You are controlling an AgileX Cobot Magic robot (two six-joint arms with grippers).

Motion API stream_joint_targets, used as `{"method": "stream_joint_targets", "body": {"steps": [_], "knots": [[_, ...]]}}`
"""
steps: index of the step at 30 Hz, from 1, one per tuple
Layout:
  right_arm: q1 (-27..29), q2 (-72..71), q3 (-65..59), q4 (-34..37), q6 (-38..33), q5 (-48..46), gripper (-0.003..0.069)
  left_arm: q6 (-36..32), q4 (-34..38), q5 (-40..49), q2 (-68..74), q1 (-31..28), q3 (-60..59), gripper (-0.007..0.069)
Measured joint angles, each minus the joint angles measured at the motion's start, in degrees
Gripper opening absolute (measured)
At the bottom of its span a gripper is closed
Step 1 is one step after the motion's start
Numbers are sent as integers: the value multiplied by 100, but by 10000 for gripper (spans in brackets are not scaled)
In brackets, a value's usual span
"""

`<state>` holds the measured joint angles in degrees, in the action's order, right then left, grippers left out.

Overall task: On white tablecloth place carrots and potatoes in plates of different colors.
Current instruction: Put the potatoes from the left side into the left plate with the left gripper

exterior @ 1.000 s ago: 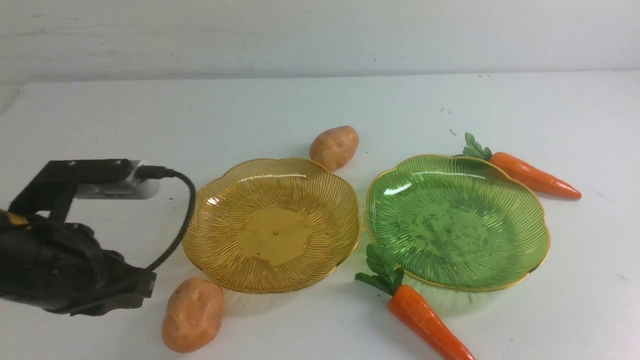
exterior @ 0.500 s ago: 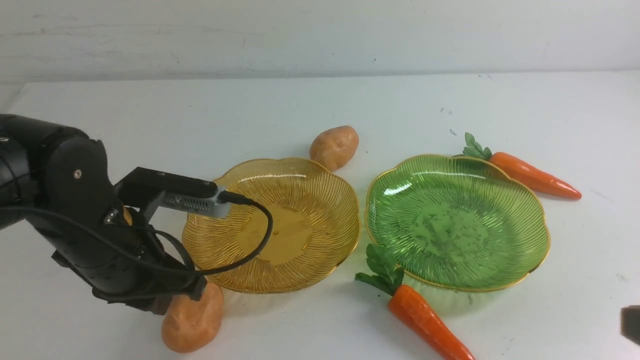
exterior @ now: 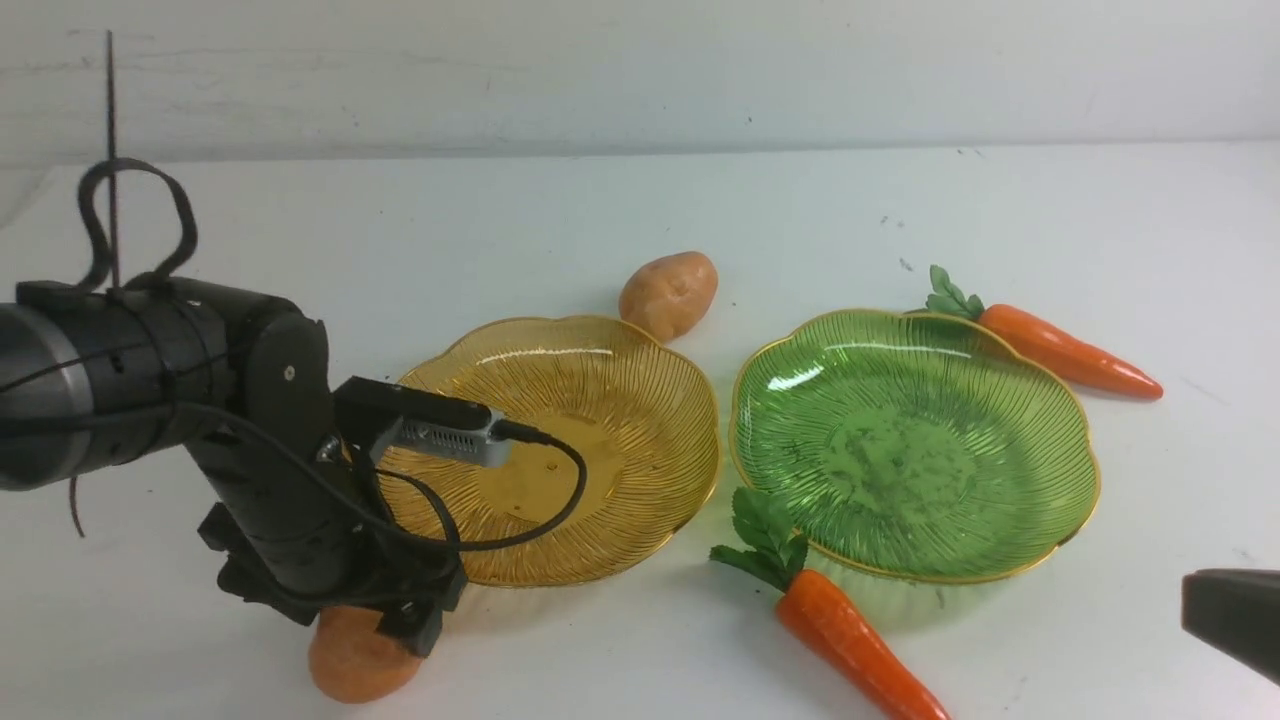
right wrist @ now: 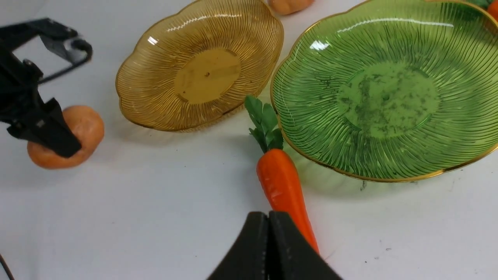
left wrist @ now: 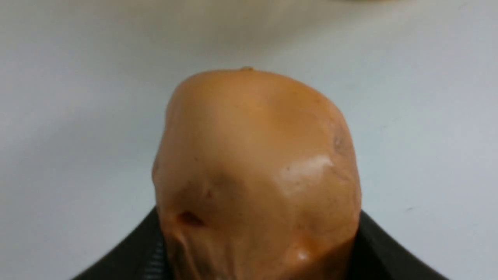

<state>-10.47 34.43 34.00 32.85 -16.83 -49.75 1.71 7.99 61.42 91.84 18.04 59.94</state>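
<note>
Tan potato (exterior: 345,670) looks hard, light, slippery; left jaws sit around its middle, cannot tell if squeezing; right jaws closed, empty.

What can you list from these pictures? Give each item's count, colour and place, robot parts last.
tablecloth: one, white, under everything
yellow plate: one, amber with gold rim, left of centre, empty
green plate: one, green with gold rim, right of the yellow plate, empty
far potato: one, tan, just behind the yellow plate
near potato: one, tan-orange, before the yellow plate's left side
near carrot: one, orange with green leaves, in front, between the plates
far carrot: one, orange with green leaves, behind the green plate's right side
left gripper: one, black, around the near potato, cannot tell if squeezing
right gripper: one, black, shut, front right, touching nothing
</note>
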Motion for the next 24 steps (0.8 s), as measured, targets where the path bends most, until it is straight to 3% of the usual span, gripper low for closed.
{"method": "stream_joint_targets", "body": {"steps": [4,9,12,18,22,24], "knots": [[0,0,0,0,0,48,-15,-473,636,-678,-281,5,610,414],[0,138,28,-25,-29,101,-15,-684,675,-1575,197,12,940,430],[0,646,181,-25,-346,-350,-15,-684,675,-1712,669,12,1090,496],[-61,2069,634,180,-1747,-981,-13,-688,698,-1686,1038,12,1581,659],[-492,2829,645,53,-1946,-819,-7,-688,711,-1485,1032,12,1738,664],[-871,3216,651,-244,-1745,-391,15,-679,716,-1093,1032,12,1859,590]]}}
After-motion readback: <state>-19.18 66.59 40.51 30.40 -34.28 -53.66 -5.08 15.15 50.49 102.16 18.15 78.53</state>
